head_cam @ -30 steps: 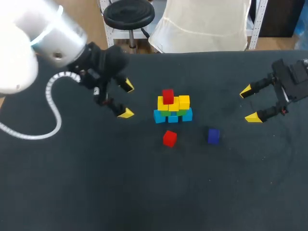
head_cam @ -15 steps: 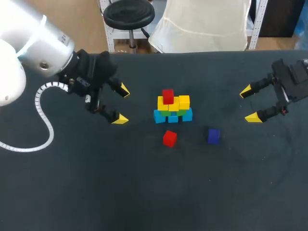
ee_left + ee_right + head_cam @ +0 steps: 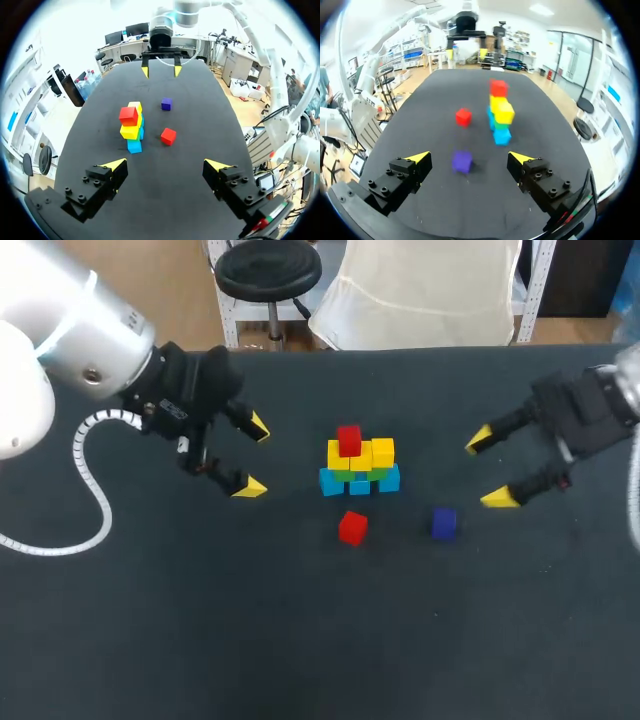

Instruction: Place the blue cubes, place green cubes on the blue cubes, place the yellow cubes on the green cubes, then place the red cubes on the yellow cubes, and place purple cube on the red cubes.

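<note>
Loose red cube (image 3: 352, 528), lower middle: light, rigid, slick (judging by looks), so pinch two opposite flat faces. Your right gripper (image 3: 489, 469) and left gripper (image 3: 254, 456) gape wide, empty.

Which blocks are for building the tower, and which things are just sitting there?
For the job:
- blue cubes
- green cubes
- yellow cubes
- red cube on top
- loose red cube
- purple cube

Just there:
- black table, which only holds them up
</note>
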Robot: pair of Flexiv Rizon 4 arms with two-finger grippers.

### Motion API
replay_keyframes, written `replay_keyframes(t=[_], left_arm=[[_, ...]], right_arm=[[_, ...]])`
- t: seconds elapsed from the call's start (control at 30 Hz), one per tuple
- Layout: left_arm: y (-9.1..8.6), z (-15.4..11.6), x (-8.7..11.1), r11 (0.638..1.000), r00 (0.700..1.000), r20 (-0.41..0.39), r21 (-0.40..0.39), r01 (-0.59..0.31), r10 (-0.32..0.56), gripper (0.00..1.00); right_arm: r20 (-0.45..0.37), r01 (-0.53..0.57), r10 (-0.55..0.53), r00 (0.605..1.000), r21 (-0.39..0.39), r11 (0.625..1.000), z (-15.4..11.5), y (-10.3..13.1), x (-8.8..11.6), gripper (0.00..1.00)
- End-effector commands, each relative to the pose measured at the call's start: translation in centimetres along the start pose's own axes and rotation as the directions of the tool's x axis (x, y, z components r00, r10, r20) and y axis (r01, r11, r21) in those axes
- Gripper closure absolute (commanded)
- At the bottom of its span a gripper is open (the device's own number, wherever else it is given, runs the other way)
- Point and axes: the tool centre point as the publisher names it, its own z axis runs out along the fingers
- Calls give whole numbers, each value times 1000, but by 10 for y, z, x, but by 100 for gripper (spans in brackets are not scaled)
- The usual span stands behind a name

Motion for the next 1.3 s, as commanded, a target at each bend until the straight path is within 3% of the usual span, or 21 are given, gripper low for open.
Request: replay_keyframes(t=[0.03, 0.13, 0.33, 0.6, 0.9, 1.3], left_arm=[[0, 0, 1, 1000, 1000, 1, 0, -2, 2, 0], [0, 0, 1, 1000, 1000, 1, 0, -2, 2, 0], [0, 0, 1, 1000, 1000, 1, 0, -2, 2, 0], [0, 0, 1, 1000, 1000, 1, 0, -2, 2, 0], [0, 0, 1, 1000, 1000, 1, 0, -2, 2, 0], [0, 0, 1, 1000, 1000, 1, 0, -2, 2, 0]], right_arm=[[-24, 23, -23, 999, 19, 1000, 25, 15, -15, 0], [-47, 16, -13, 999, 47, 999, 34, 23, -25, 0], [-67, -110, 125, 990, 194, 975, 52, 33, -37, 0], [-45, -186, 204, 978, 256, 949, 82, 37, -47, 0], [13, -253, 257, 966, 230, 940, 112, 30, -49, 0], [34, -296, 297, 954, 242, 924, 132, 28, -52, 0]])
